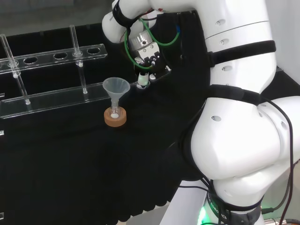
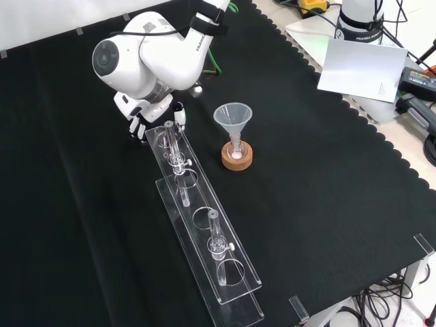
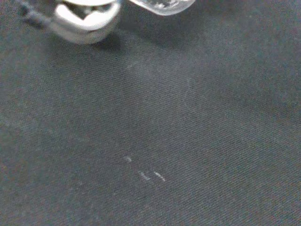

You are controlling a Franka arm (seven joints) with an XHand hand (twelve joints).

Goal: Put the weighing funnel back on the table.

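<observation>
Hand low over the cloth, grasp impossible to tell; the clear rack just beside it could be struck should the hand swing sideways.

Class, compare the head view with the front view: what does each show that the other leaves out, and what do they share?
Head view: the arm's bulky lower links at its right, with a green glow beneath them. Front view: a white sheet and cables beyond the cloth's scalloped edge. Shared: the funnel in its flask on a cork ring, the clear rack and the hand low by the rack's end.
</observation>
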